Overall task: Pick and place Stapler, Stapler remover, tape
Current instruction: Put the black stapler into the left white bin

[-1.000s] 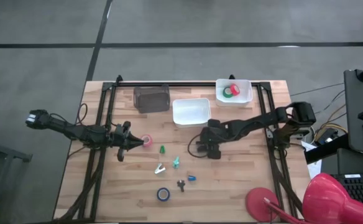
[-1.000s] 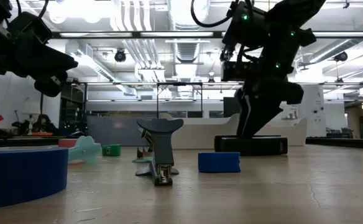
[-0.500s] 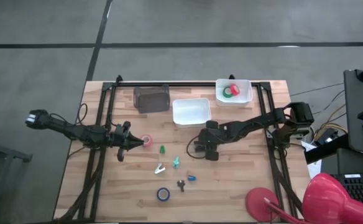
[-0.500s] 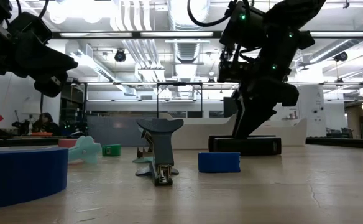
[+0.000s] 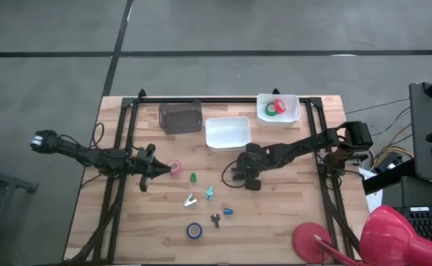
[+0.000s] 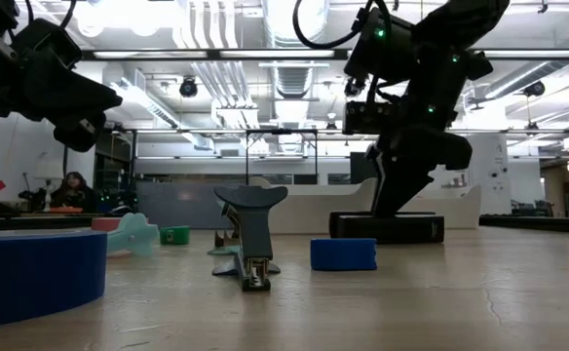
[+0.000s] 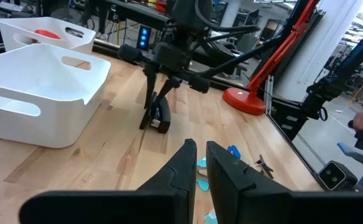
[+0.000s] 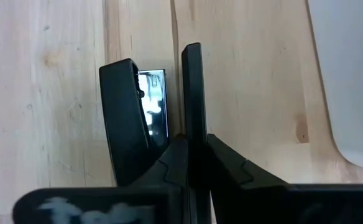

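Wooden slats make up the desk (image 5: 290, 214), which stands on a grey floor in a bright workshop. At the desk's far edge sit three bins: a dark bin (image 5: 180, 117) toward the far left, a white bin (image 5: 227, 133) beside it with nothing showing inside, and a second white bin (image 5: 278, 108) near the far right corner holding the green tape (image 5: 269, 111) and the red tape (image 5: 279, 106). The right gripper (image 5: 243, 175) is down near the middle of the desk, just in front of the nearer white bin, at the black stapler (image 8: 135, 127); its wrist camera shows the fingers closed on it. The left gripper (image 5: 159, 171) hovers well above the left half of the desk, fingers (image 7: 228, 168) nearly together and holding nothing, its tip roughly above the pink tape (image 5: 174, 166). Small items lie scattered toward the near edge, among them the blue tape (image 5: 194, 230) and a staple remover (image 6: 250, 234). By my judgement two rolls are placed, while the stapler, the remover and the pink and blue rolls remain.
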Controlling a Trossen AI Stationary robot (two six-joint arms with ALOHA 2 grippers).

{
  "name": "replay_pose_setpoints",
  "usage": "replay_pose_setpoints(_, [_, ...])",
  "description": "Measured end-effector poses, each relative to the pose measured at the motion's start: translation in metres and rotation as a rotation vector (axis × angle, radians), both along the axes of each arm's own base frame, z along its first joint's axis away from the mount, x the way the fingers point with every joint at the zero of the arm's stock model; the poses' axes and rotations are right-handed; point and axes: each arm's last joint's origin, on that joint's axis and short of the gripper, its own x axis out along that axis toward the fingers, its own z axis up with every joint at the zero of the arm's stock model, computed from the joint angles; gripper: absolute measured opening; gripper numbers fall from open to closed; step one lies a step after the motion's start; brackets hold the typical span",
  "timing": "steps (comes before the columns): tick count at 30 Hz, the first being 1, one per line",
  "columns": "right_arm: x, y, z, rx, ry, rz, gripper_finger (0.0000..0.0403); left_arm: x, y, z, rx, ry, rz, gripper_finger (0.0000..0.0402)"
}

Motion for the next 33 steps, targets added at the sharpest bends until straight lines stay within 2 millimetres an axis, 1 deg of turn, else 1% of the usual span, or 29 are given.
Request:
replay_pose_setpoints(4, [0.001,0.001,0.002,0.008,-0.005,-0.003,0.0039,0.000,0.000,0.000,0.000,0.000,0.000,0.0039])
replay_pose_setpoints(8, [0.006,0.005,0.009,0.020,-0.027,0.023,0.0036,0.000,0.000,0.000,0.000,0.000,0.000,0.0039])
replay_pose_setpoints(15, [0.021,0.007,0.037,-0.010,-0.126,0.071,0.0037,0.000,0.000,0.000,0.000,0.001,0.000,0.0039])
replay_pose_setpoints(19, [0.031,0.003,0.058,-0.125,-0.195,0.054,0.0037,0.000,0.000,0.000,0.000,0.002,0.000,0.0039])
replay_pose_setpoints(22, [0.038,-0.005,0.072,-0.205,-0.231,0.033,0.0037,0.000,0.000,0.000,0.000,0.001,0.000,0.0039])
replay_pose_setpoints(25, [0.045,-0.017,0.083,-0.261,-0.257,0.019,0.0038,0.000,0.000,0.000,0.000,0.001,0.000,0.0039])
replay_pose_setpoints(28, [0.047,-0.035,0.089,-0.294,-0.253,0.013,0.0038,0.000,0.000,0.000,0.000,0.001,0.000,0.0039])
replay_pose_setpoints(33, [0.046,-0.072,0.095,-0.327,-0.251,-0.044,0.0038,0.000,0.000,0.000,0.000,0.001,0.000,0.0039])
